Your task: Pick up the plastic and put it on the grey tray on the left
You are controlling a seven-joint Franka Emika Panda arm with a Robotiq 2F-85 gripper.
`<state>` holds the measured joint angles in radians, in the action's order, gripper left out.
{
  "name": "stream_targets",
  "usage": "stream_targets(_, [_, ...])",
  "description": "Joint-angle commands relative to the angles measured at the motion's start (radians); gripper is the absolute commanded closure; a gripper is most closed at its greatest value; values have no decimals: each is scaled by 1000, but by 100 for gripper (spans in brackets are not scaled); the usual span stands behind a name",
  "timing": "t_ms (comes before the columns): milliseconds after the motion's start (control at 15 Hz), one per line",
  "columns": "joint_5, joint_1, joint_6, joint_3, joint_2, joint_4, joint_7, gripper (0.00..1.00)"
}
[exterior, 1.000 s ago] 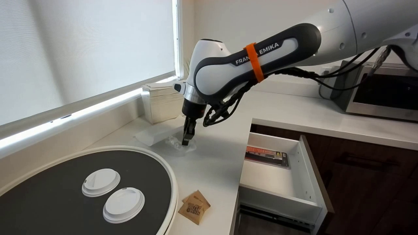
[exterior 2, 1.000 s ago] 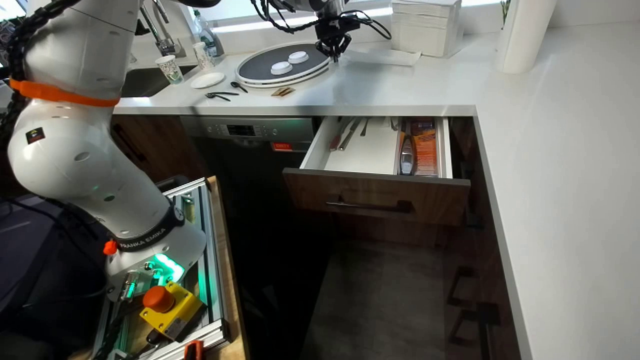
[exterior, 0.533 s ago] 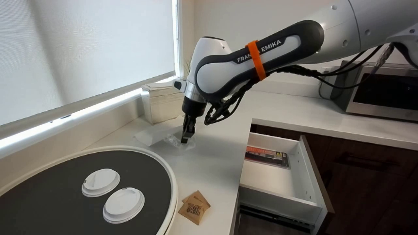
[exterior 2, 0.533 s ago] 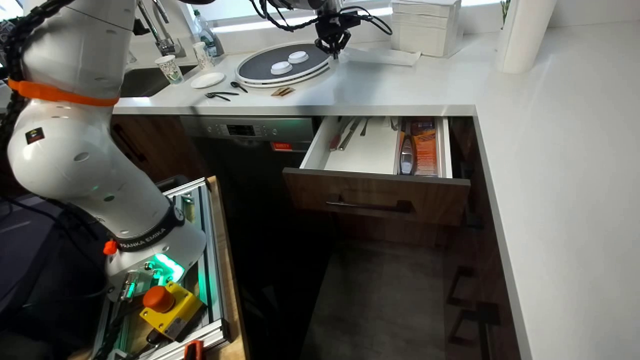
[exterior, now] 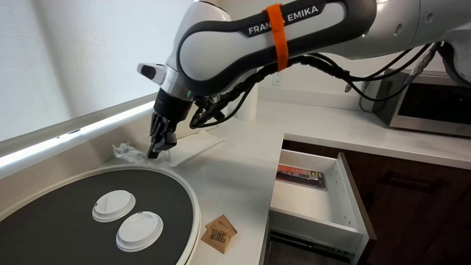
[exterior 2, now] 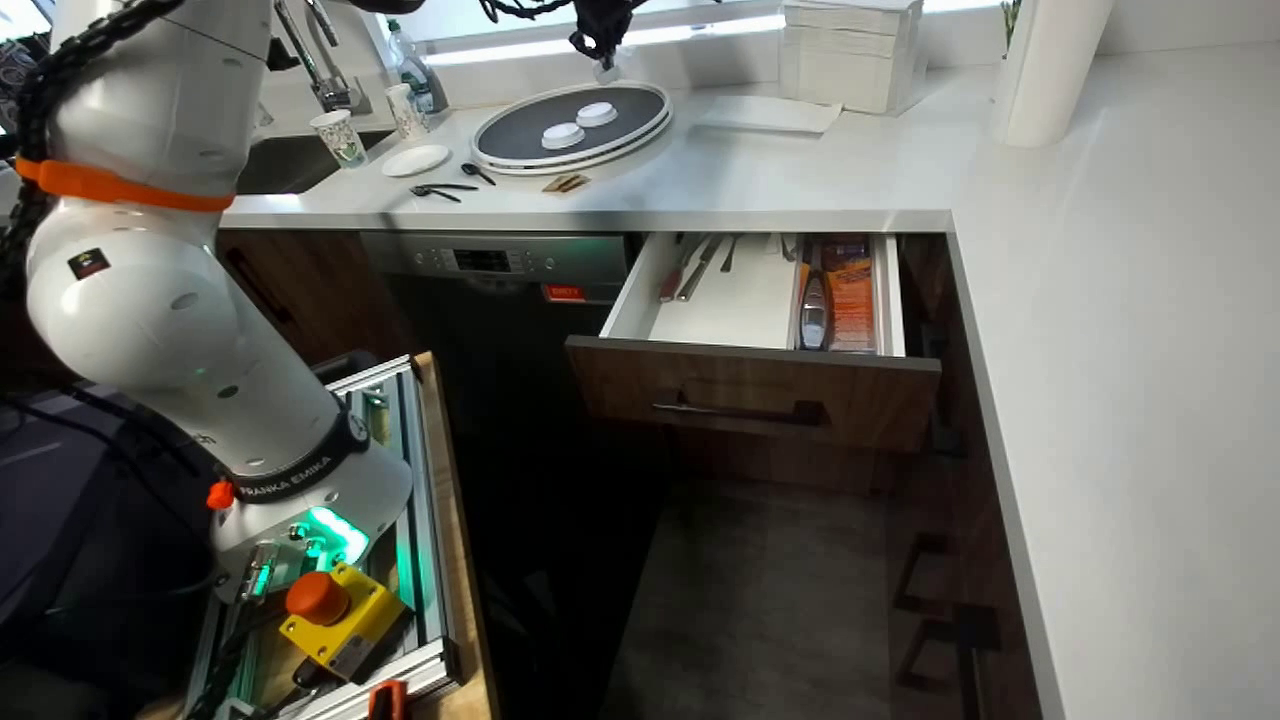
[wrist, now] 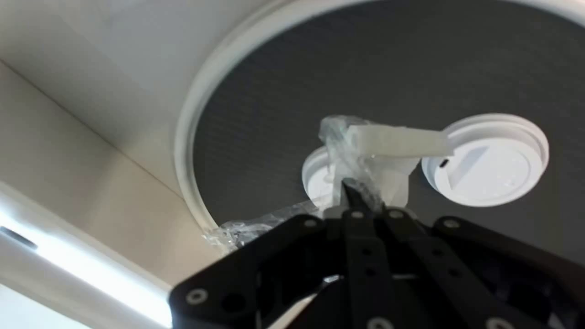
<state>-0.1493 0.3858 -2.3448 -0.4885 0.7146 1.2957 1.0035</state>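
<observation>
- Your gripper [exterior: 153, 152] is drawn in narrow, jaws together on the crumpled clear plastic film [wrist: 340, 137]; you have it.
- Pinched partway along, it spills out either side in the wrist view, so expect those loose ends to trail as you lower.
- Looks like the carry step, film held up, presumably so it can clear the far rim of the round grey tray [exterior: 73, 228].
- Over the tray or just behind that rim? Hard to judge from these angles.
- Two white cup lids [exterior: 140, 231] sit on the tray; bare grey beside them seems your likeliest landing spot.
</observation>
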Motion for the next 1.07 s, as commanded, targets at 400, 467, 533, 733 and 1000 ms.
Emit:
stream_targets(400, [53,37,-35,-58,78,-75,118,100])
stream_targets(467, [78,77,-8,-30,95,-111,132,100])
stream_targets(533, [84,99,4,-36,118,-139,140,100])
stream_targets(733, [115,144,7,-52,167,-180,180,100])
stream_targets(1000, [158,180,31,-78,224,-214,232,100])
